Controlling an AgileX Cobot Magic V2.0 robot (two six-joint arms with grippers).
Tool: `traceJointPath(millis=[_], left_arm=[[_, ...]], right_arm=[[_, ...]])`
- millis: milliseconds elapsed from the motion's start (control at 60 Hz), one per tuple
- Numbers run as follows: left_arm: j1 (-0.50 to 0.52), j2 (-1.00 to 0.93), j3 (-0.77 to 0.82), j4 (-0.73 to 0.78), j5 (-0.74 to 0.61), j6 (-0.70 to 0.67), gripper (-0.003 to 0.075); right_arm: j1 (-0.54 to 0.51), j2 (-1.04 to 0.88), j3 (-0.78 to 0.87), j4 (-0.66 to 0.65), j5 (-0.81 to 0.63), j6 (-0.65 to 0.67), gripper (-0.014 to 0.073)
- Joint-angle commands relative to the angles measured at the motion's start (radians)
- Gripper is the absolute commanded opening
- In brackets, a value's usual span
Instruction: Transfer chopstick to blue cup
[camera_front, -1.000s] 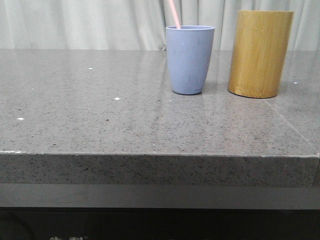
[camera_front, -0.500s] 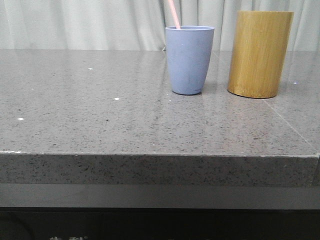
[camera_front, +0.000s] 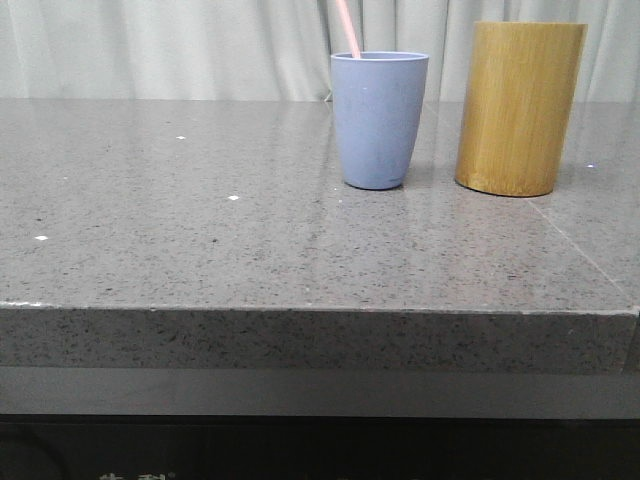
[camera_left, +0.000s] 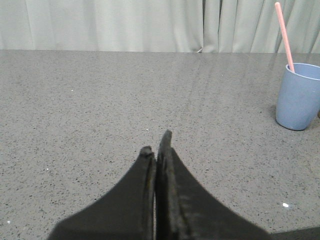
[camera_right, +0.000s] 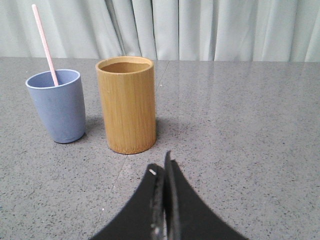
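Chopstick (camera_front: 348, 28): lower end hidden inside blue cup (camera_front: 379, 120); top cut off in front view.
Left hand (camera_left: 156, 144): clenched, empty; cup well ahead.
Right hand (camera_right: 160, 167): clenched, empty.

Your front cam sits low, near table edge (camera_front: 320, 340), facing forward toward curtain (camera_front: 150, 50). Left wrist cam looks across tabletop from behind left gripper (camera_left: 156, 145), close to surface. Right wrist cam same, behind right gripper (camera_right: 162, 170), nearer the cups. All three share blue cup (camera_front: 379, 120) with chopstick (camera_front: 348, 28); front and right wrist share bamboo cylinder (camera_front: 519, 108)
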Motion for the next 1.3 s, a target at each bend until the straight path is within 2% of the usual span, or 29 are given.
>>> traceJointPath(millis=[0, 717, 833, 1000, 1283], left_arm=[[0.0, 0.012, -0.027, -0.012, -0.085, -0.008, -0.0019], [0.0, 0.01, -0.021, -0.012, -0.095, -0.008, -0.0019], [0.012, -0.046, 0.023, -0.012, -0.114, -0.008, -0.0019], [0.081, -0.182, 0.144, -0.012, -0.174, -0.008, -0.0019], [0.138, -0.176, 0.309, -0.023, -0.26, -0.008, -0.0019]], right_arm=[[-0.007, 0.01, -0.024, 0.007, -0.087, -0.004, -0.0068], [-0.007, 0.01, -0.024, 0.007, -0.087, -0.004, -0.0068], [-0.007, 0.01, -0.024, 0.007, -0.087, -0.004, -0.0068], [-0.007, 0.01, -0.024, 0.007, -0.087, -0.004, -0.0068], [-0.007, 0.009, -0.024, 0.007, -0.085, -0.004, -0.0068]])
